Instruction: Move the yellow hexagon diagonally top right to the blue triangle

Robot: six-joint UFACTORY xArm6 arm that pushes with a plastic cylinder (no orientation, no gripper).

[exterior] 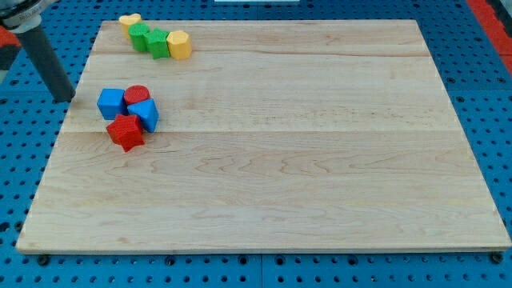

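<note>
The yellow hexagon (179, 44) sits near the board's top left, touching a green block (158, 42) on its left. The blue triangle (145, 114) lies lower, in a cluster at the view's left, below a red cylinder (137, 95) and beside a blue cube (111, 102). My rod comes down from the view's top left corner. My tip (66, 98) rests at the board's left edge, a little left of the blue cube and apart from it, well below and left of the yellow hexagon.
A red star (126, 132) touches the blue triangle from below left. A second green block (140, 35) and a yellow heart (130, 21) continue the top row leftwards. The wooden board (320, 160) lies on a blue pegboard.
</note>
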